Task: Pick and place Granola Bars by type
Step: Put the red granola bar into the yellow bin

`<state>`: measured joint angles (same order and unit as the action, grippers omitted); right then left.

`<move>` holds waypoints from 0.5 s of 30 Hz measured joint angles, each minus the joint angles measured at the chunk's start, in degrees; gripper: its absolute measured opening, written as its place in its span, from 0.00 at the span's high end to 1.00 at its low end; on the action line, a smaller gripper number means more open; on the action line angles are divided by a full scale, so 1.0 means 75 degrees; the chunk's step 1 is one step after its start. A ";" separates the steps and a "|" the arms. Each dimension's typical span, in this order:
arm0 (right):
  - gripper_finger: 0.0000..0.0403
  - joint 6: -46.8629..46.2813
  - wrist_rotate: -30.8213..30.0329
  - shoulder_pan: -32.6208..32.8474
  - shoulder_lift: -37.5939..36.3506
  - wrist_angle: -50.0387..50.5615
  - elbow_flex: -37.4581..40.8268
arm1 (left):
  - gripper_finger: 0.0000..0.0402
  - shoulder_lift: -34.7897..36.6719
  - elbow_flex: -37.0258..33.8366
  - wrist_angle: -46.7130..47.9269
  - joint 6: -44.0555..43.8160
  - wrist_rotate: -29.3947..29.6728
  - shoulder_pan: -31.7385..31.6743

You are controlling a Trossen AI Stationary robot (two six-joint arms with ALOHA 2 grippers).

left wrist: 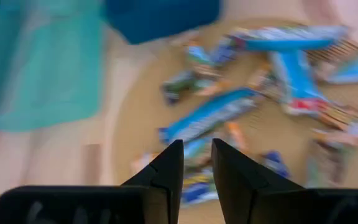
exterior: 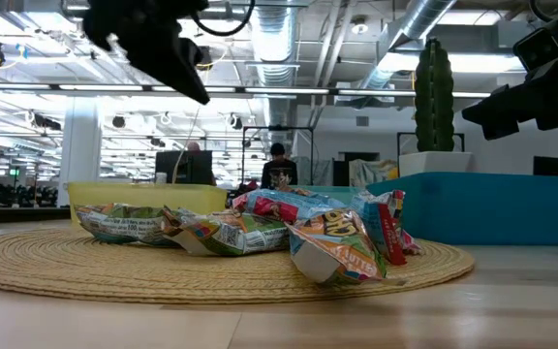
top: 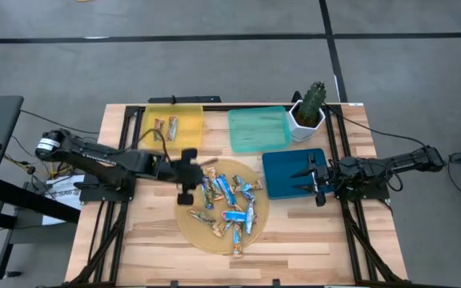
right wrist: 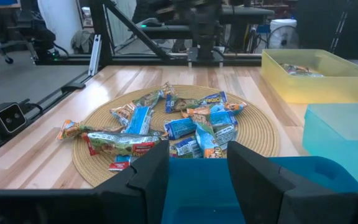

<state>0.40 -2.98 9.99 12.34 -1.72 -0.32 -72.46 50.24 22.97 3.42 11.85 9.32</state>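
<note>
Several granola bars point(top: 229, 202), blue-and-white and orange-brown, lie heaped on a round woven mat point(top: 190, 226) at the table's middle. Two orange-brown bars point(top: 166, 127) lie in the yellow tray point(top: 184, 118) at the far left. My left gripper point(top: 189, 178) hangs above the mat's left edge, slanting down toward the heap, and in its wrist view its fingers point(left wrist: 171, 169) stand open with nothing between them. My right gripper point(top: 315, 178) waits open over the blue tray point(top: 282, 170), and nothing is in it point(right wrist: 197, 168).
A teal tray point(top: 258, 128) stands at the far middle beside the yellow one. A potted cactus point(top: 310, 108) in a white pot stands at the far right, just behind the blue tray. Bare wood lies along the near edge point(top: 214, 264).
</note>
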 joint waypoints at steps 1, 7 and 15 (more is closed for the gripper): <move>0.62 0.0000 0.0000 0.0001 -0.0003 0.0002 0.0000 | 0.81 -0.0056 0.0000 -0.0003 0.0000 0.0025 0.0211; 0.62 0.0000 0.0000 -0.0001 0.0000 0.0003 0.0001 | 0.81 -0.0355 0.0000 -0.0539 -0.0319 0.0064 0.1004; 0.62 0.0000 0.0000 -0.0002 0.0006 0.0001 0.0001 | 0.81 -0.0856 -0.0002 -0.1130 -0.0533 0.0097 0.1470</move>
<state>0.40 -2.98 9.98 12.38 -1.71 -0.31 -78.88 50.23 14.50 -0.58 12.58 20.34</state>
